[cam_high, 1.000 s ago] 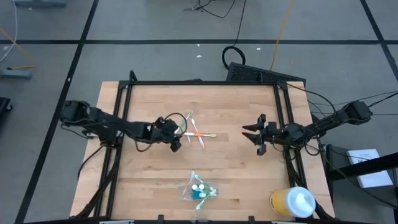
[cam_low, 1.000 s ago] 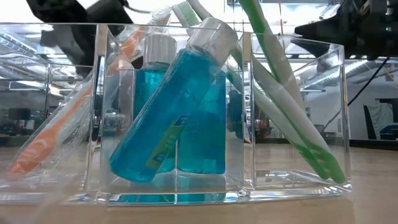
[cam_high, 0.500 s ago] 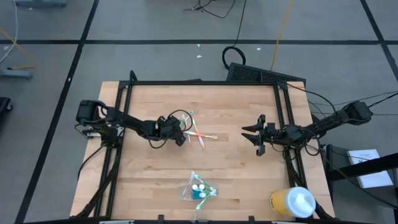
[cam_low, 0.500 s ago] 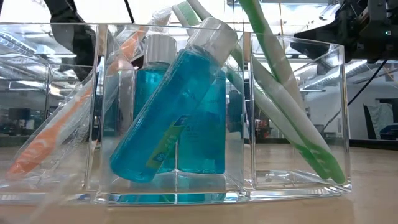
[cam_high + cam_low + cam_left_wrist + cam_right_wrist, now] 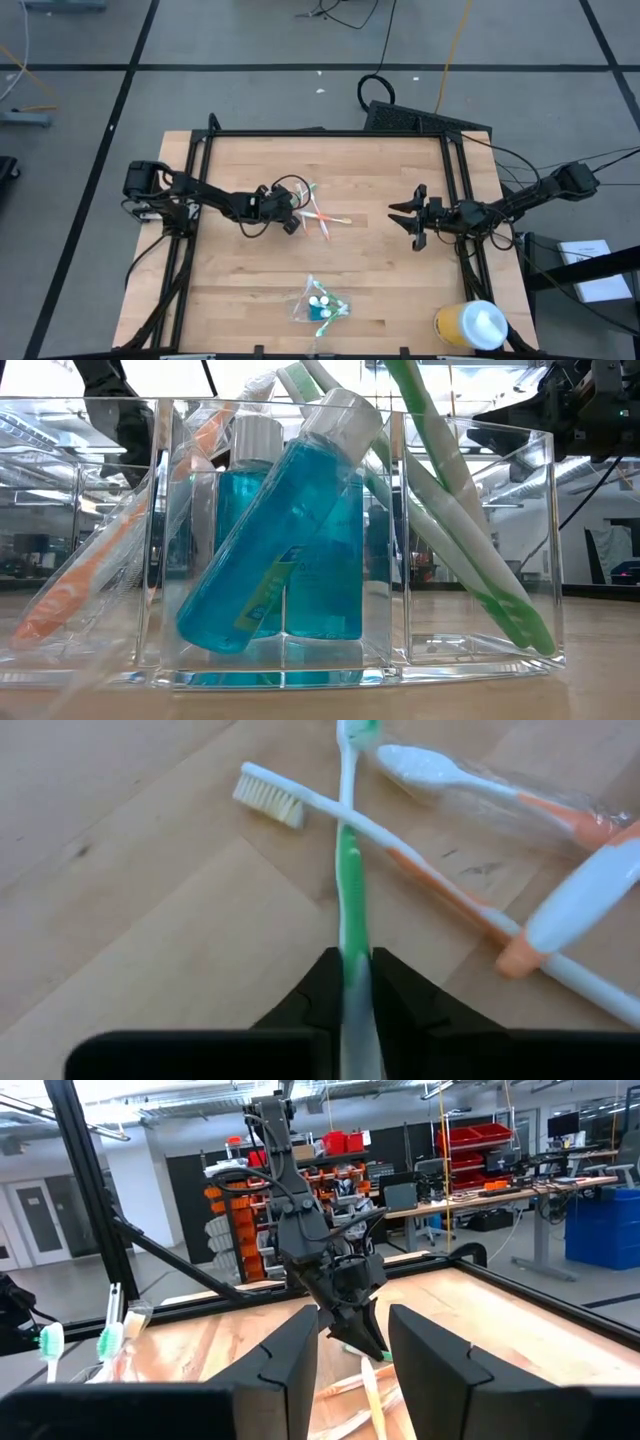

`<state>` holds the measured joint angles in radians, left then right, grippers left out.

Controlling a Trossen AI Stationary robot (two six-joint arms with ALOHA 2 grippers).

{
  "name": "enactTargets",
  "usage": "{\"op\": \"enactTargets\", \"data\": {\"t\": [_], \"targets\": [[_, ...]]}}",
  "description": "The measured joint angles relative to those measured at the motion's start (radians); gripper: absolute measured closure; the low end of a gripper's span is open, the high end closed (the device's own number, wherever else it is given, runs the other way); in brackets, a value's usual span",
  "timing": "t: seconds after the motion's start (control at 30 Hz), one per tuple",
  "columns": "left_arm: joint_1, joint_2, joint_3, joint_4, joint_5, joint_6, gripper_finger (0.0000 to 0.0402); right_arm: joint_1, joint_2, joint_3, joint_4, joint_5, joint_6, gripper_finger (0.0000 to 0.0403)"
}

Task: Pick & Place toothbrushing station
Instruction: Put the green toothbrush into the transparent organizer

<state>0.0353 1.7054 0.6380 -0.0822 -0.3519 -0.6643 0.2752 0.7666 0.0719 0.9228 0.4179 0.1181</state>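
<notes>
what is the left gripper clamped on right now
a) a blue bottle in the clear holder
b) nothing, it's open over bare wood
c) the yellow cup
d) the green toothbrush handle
d: in the left wrist view the left gripper has its two dark fingers closed against the green toothbrush, which lies crossed over an orange and white toothbrush on the table.

The toothbrushing station (image 5: 300, 650), a clear colourless plastic holder divided into compartments, is seen upright near the front edge of the counter (image 5: 400, 290). Three blue bottles with white caps are held in its middle compartment, toothbrushes leaning in the outer ones.
</notes>
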Motion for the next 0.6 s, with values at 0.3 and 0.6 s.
{"op": "enactTargets", "data": {"t": [0.3,0.6], "targets": [[-0.010,-0.051,-0.008,-0.021,0.003,0.030,0.0377,0.000,0.000,-0.001,-0.001,0.000,0.001,0.0287],[-0.053,-0.281,-0.013,-0.195,-0.095,0.036,0.0378,0.000,0.000,-0.001,-0.019,0.000,0.001,0.0287]]}}
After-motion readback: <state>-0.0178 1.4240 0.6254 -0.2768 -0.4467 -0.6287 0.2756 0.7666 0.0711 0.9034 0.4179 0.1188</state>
